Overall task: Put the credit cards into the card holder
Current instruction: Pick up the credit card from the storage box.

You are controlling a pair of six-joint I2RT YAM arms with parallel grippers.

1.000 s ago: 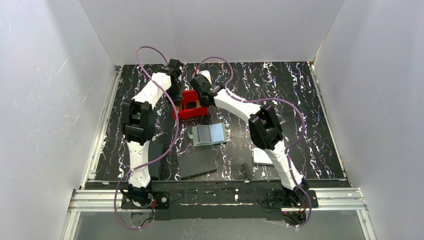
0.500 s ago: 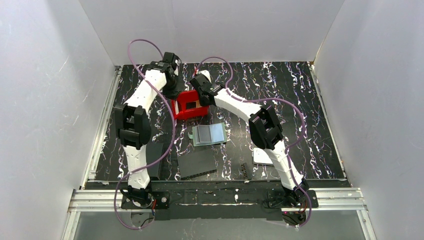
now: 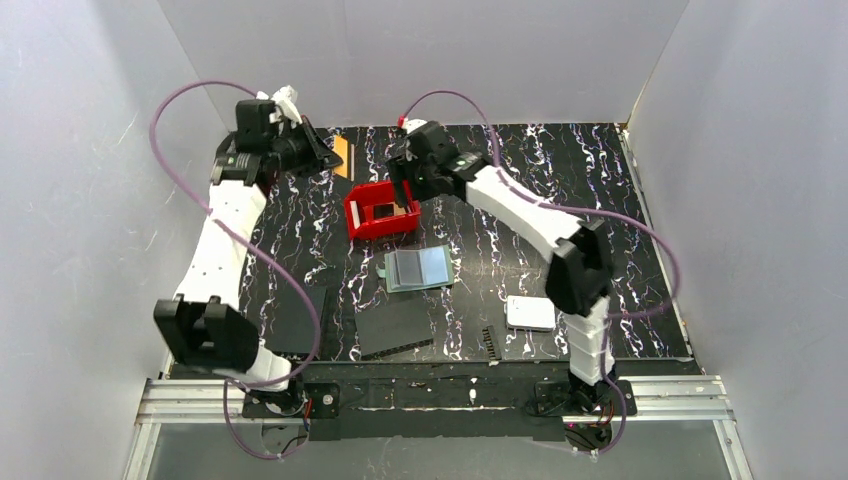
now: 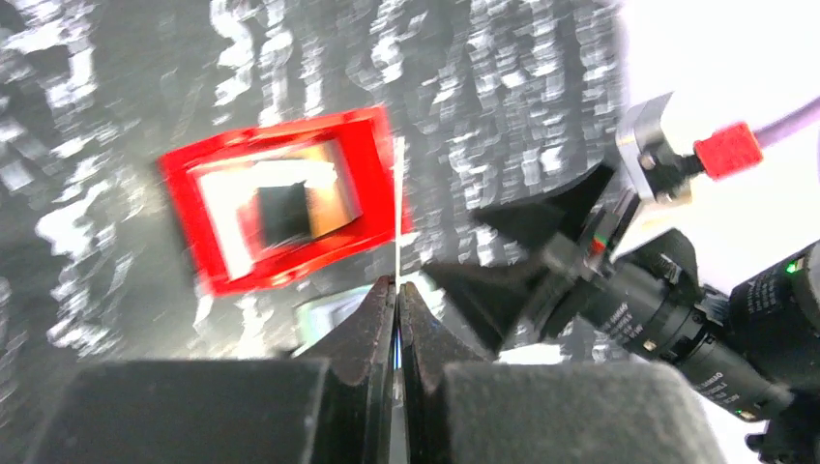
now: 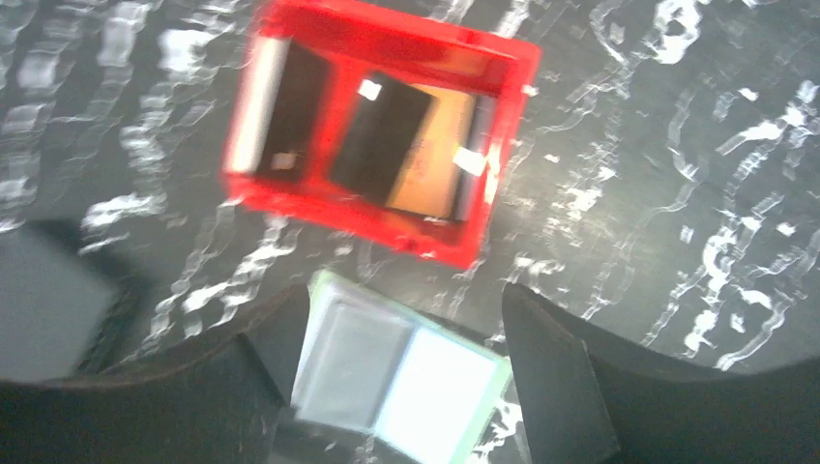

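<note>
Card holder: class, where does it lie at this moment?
In the top view the card holder lies open near the centre of the scene, just on the near side of the red bin.

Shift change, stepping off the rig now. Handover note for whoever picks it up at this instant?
Left gripper: fingers shut on one orange card, held in the air back-left of the red bin.
Right gripper: open, empty, above the bin's right end.
Card holder: lies open just in front of the bin; no card visibly in it, though the wrist views are blurred.
Other cards lie in the bin.
To do: carry the held card to the holder, slot it in, then fetch the rest.
</note>
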